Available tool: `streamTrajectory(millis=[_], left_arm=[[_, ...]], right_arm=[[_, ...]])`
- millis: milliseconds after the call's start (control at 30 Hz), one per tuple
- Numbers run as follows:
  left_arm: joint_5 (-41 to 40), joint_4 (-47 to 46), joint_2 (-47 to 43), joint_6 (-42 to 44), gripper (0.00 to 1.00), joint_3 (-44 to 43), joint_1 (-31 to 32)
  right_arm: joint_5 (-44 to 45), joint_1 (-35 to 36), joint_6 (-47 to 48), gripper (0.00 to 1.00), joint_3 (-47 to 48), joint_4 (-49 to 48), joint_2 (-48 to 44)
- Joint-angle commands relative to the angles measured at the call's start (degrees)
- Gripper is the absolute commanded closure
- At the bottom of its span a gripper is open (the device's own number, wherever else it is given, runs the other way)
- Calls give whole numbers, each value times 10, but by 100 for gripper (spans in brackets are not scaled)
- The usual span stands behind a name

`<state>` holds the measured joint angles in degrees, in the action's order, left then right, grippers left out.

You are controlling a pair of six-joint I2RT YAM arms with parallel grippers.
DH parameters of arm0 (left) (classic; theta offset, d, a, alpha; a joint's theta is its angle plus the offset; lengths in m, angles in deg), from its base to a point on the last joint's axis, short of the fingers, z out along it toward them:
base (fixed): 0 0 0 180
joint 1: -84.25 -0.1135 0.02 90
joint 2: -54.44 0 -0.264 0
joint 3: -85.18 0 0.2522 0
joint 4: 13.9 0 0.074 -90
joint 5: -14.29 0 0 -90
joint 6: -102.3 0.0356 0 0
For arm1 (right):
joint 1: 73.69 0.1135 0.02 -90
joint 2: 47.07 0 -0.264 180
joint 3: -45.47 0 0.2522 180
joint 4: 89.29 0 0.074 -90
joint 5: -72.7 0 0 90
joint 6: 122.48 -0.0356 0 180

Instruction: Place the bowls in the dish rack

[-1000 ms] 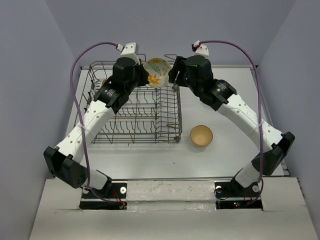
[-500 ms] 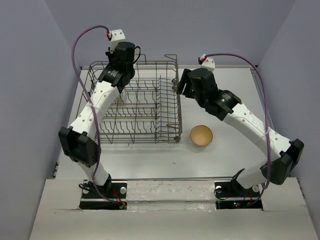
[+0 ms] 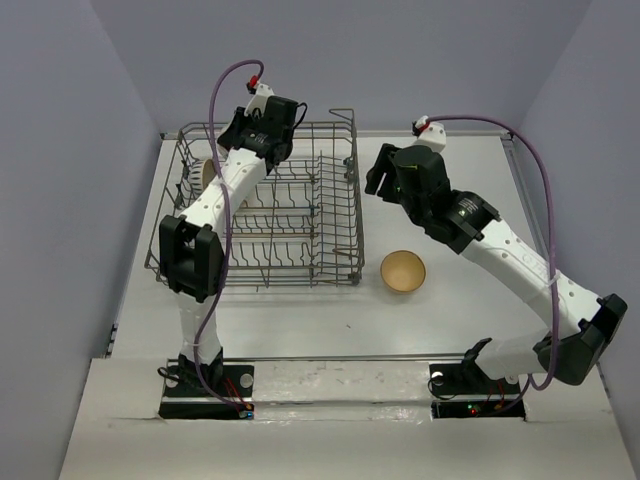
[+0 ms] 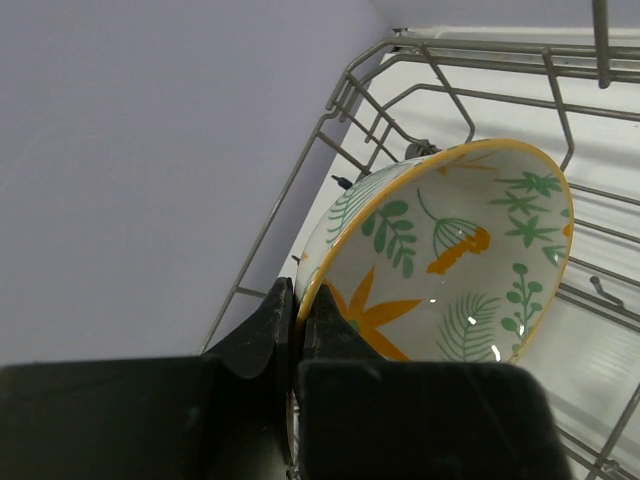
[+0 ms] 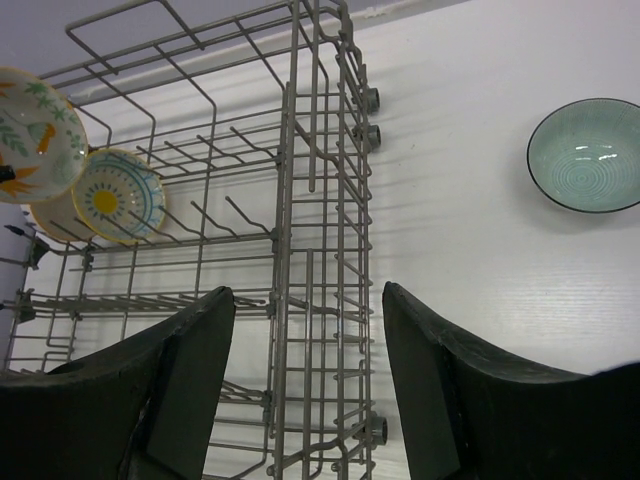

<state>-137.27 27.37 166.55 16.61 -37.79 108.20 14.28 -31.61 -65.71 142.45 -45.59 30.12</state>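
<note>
My left gripper (image 4: 297, 312) is shut on the rim of a floral bowl (image 4: 450, 260) with a yellow edge and green and orange leaves. It holds the bowl tilted over the far left corner of the dish rack (image 4: 345, 100). In the right wrist view this bowl (image 5: 28, 120) sits above a yellow-and-blue bowl (image 5: 118, 195) and a white-and-tan bowl (image 5: 48, 218) standing in the rack (image 5: 290, 250). My right gripper (image 5: 310, 380) is open and empty above the rack's right side (image 3: 355, 215). A tan bowl (image 3: 403, 271) and a teal bowl (image 5: 590, 155) lie on the table.
The rack fills the left half of the white table (image 3: 300, 310), its tall right wall next to the tan bowl. My left arm (image 3: 225, 190) stretches across the rack's left half. Purple walls close in the back and both sides.
A second ago both grippers met at the floral bowl above the back of the rack. My left gripper has carried it to the rack's far left corner. My right gripper has drawn back to the right, empty.
</note>
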Motion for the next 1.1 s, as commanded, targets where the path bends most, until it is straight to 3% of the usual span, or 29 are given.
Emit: streamTrajectory(millis=[0,233,1067], left_arm=[[-74,-39,-25,29,100,7,12],[-106,-71,-18,65,100,54,25],[-130,-96,35,111,100,55,55]], right_arm=[[20,5,0,34,-11,-19,-16],[21,5,1,34,-27,-30,-21],[26,5,0,34,-42,-37,-30]])
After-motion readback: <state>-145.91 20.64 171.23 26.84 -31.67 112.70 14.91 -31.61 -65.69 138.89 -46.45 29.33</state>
